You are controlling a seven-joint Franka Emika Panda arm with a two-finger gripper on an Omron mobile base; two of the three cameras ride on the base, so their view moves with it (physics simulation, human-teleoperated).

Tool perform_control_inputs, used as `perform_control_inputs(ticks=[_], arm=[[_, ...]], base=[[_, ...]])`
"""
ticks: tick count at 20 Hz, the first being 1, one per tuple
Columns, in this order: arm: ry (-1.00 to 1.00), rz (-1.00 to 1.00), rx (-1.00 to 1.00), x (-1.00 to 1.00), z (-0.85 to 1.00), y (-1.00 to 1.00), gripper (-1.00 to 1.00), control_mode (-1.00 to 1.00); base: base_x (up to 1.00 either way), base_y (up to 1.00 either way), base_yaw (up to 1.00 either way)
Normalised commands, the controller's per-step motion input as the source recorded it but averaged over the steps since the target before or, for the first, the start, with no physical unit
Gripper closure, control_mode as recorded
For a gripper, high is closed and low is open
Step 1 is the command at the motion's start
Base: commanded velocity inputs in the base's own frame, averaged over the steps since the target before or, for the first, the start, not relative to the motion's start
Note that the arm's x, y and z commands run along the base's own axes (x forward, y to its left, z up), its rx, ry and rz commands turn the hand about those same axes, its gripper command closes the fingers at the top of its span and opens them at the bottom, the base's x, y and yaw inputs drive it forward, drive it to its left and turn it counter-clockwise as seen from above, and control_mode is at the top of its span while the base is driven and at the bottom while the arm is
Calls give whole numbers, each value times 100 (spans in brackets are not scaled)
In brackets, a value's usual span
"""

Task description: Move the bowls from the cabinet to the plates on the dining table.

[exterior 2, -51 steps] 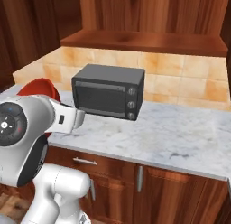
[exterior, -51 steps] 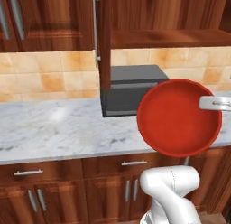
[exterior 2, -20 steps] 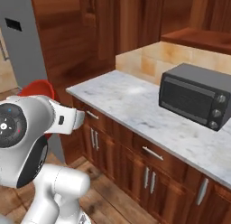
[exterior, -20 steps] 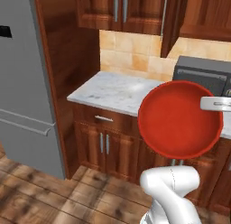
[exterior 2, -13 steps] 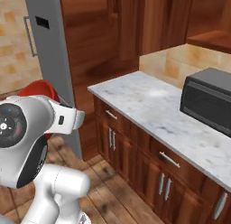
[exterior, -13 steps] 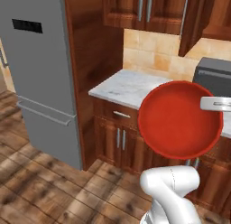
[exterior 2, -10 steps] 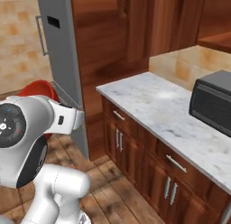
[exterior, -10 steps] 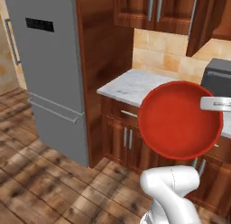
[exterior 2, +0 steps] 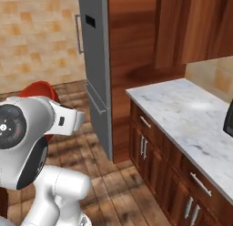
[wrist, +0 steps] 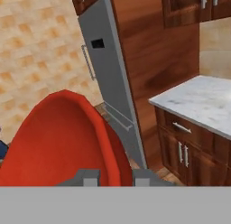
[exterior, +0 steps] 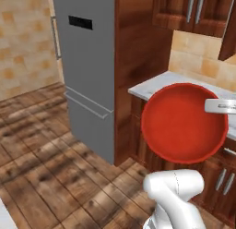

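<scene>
red bowl (exterior: pixel 184 124) | rim clamped in pincer (wrist: pixel 116 177), held aloft | grey fridge (exterior: pixel 90 62) beside marble counter (exterior 2: pixel 191 125)

red bowl (exterior: pixel 184 124) — tilted, on edge

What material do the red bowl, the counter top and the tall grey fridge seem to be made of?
Red bowl: probably glazed ceramic or plastic, judging by its uniform, faintly shiny red surface. Counter top: looks like polished marble, white with grey veins. Fridge: likely brushed metal, flat matte grey with a slim bar handle.
</scene>
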Motion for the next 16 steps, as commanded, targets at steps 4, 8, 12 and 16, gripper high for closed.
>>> perform_control_inputs(ticks=[4, 8, 12, 16], arm=[[0, 0, 0, 0, 0, 0, 100, 100], [0, 0, 0, 0, 0, 0, 100, 100], [0, 0, 0, 0, 0, 0, 100, 100], [0, 0, 0, 0, 0, 0, 100, 100]], base=[[0, -1, 37], [0, -8, 35], [2, -13, 34], [0, -17, 33]])
